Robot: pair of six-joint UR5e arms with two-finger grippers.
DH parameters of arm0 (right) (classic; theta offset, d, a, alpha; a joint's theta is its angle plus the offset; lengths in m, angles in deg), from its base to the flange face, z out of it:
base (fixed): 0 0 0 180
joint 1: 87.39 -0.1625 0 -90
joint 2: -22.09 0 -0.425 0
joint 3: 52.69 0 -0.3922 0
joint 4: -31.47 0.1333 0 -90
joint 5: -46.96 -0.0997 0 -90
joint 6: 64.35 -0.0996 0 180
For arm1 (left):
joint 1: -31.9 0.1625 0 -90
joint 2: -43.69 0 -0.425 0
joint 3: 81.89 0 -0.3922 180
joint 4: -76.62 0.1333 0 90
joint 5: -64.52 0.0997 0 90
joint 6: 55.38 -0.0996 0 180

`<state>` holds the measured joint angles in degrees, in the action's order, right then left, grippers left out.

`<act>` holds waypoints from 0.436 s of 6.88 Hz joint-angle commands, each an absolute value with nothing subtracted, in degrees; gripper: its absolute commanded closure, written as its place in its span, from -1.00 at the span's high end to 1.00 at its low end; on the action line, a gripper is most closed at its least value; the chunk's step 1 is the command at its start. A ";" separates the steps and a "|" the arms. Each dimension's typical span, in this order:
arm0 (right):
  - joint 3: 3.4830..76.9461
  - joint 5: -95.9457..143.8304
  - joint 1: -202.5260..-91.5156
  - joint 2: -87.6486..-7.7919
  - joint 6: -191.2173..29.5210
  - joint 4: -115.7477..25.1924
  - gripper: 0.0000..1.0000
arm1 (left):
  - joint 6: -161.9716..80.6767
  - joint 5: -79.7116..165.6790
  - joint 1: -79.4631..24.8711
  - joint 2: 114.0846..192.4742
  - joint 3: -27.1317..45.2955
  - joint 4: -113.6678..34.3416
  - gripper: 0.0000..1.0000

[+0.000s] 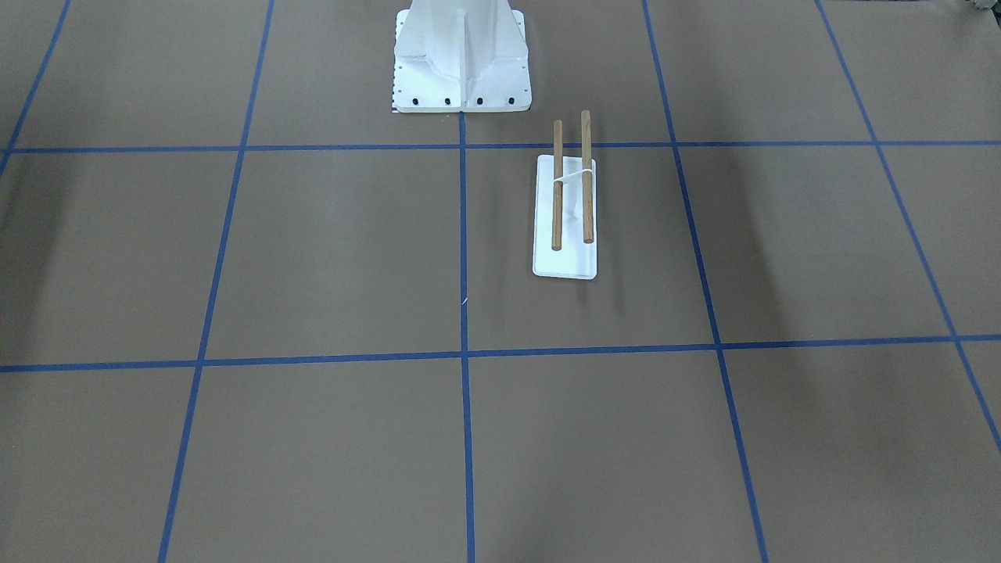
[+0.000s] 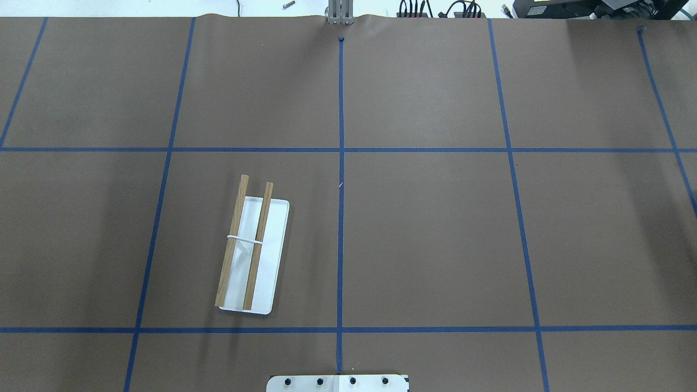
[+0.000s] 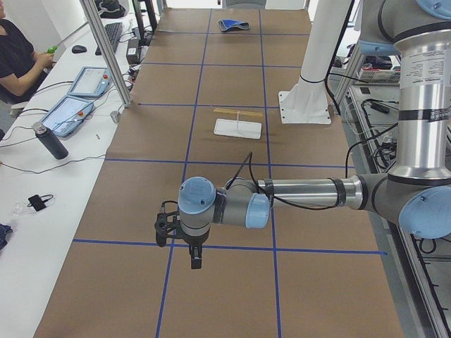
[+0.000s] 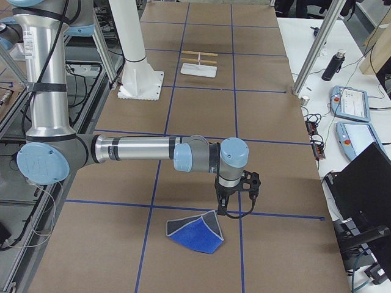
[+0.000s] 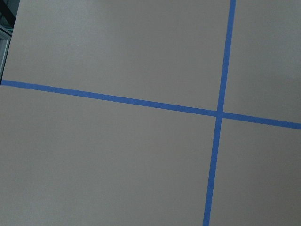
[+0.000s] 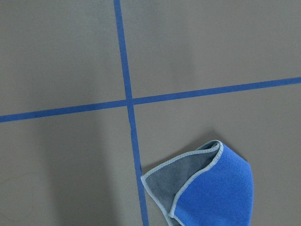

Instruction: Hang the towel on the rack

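Note:
The rack (image 1: pixel 557 195) stands empty on the brown table, two wooden rods over a white base plate (image 2: pixel 272 245); it also shows in the exterior left view (image 3: pixel 238 127) and the exterior right view (image 4: pixel 199 69). The blue towel (image 4: pixel 195 235) lies crumpled far from the rack at the table's end on my right, one corner folded over to show the grey underside (image 6: pixel 174 176). My right gripper (image 4: pixel 222 210) hangs just over the towel's edge. My left gripper (image 3: pixel 194 259) hangs over bare table at the opposite end. Both grippers are open.
The white bolted robot pedestal (image 1: pixel 461 62) stands near the rack. Blue tape lines (image 2: pixel 341 163) grid the table. A side bench holds tablets (image 3: pixel 67 113) and a bottle (image 3: pixel 51 141), with a seated person (image 3: pixel 14 56) beside it.

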<state>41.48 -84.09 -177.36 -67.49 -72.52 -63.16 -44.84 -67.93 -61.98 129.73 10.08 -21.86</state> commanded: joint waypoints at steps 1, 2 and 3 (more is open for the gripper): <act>43.71 -84.25 -177.04 -68.08 -72.17 -65.73 1.00 | -44.92 -67.85 -61.97 129.73 9.87 -22.00 0.97; 43.72 -84.34 -177.04 -68.18 -72.17 -65.74 1.00 | -44.92 -67.93 -61.97 129.73 9.87 -22.08 0.97; 43.64 -84.08 -177.04 -68.09 -72.26 -65.74 1.00 | -45.01 -68.02 -61.97 129.73 9.78 -22.17 0.97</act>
